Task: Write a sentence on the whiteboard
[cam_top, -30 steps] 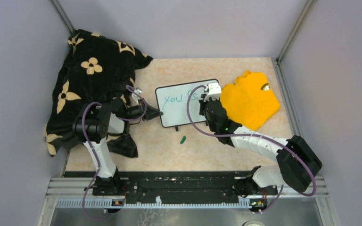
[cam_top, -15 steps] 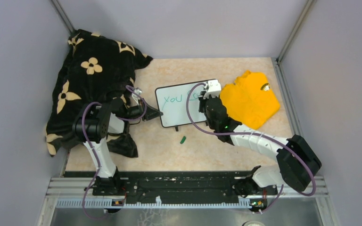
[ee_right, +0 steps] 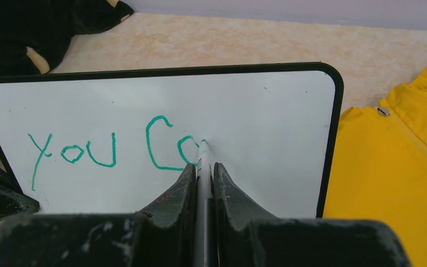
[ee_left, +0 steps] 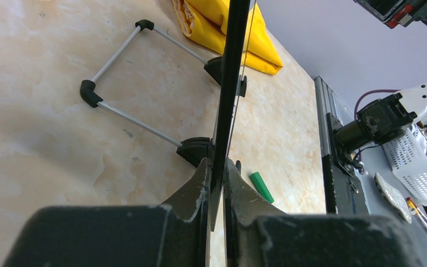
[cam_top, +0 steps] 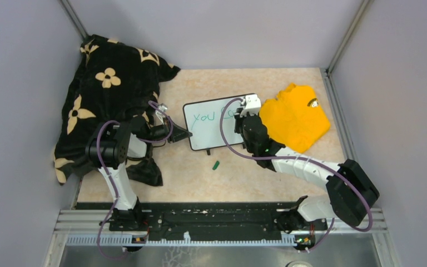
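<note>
The whiteboard point(cam_top: 208, 119) stands propped in the middle of the table, black-framed, with "you Co" in green on it point(ee_right: 267, 105). My left gripper point(cam_top: 183, 135) is shut on the board's left frame edge point(ee_left: 231, 83), the jaws point(ee_left: 217, 165) pinching the thin black rim. My right gripper point(cam_top: 240, 118) is shut on a white marker point(ee_right: 202, 156). The marker's tip touches the board at the top of the unfinished round letter after the "C". The right fingers point(ee_right: 203, 166) hide the lower end of that letter.
A green marker cap point(cam_top: 216, 165) lies on the table in front of the board point(ee_left: 261, 186). A folded yellow shirt point(cam_top: 296, 115) lies right beside the board's right edge. A black flowered blanket point(cam_top: 108, 92) covers the far left. The board's wire stand point(ee_left: 128, 114) rests behind it.
My right gripper has shifted slightly up the board with the marker, lengthening the green stroke. The left gripper and the board have stayed put.
</note>
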`<action>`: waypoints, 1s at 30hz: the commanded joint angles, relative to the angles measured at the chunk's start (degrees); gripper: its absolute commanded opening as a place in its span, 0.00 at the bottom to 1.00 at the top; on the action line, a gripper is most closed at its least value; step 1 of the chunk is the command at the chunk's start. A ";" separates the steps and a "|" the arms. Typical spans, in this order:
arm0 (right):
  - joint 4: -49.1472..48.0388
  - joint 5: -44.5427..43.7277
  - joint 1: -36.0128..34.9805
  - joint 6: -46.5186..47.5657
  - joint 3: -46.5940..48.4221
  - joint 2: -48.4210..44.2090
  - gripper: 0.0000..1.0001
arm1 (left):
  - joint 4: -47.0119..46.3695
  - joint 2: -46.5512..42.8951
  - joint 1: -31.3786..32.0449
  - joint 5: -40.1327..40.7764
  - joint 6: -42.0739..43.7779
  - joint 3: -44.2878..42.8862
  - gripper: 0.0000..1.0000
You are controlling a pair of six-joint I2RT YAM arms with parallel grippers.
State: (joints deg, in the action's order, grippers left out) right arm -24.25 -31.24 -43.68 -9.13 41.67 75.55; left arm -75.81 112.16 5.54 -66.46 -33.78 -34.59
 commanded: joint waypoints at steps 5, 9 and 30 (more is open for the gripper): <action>0.02 -0.28 0.49 -1.66 -1.72 -1.50 0.00 | 2.78 -0.36 0.44 -0.35 0.73 -0.12 0.00; 0.71 -0.72 0.44 -1.73 -2.11 -1.98 0.00 | 2.86 -0.36 0.48 -0.25 0.74 -0.13 0.00; -0.92 0.03 1.08 0.59 1.99 -3.75 0.00 | 3.06 -0.45 0.52 -0.34 0.90 -0.13 0.00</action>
State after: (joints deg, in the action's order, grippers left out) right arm -22.68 -31.42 -43.59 -9.37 39.62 71.33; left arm -75.77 112.16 5.80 -66.46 -33.58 -34.61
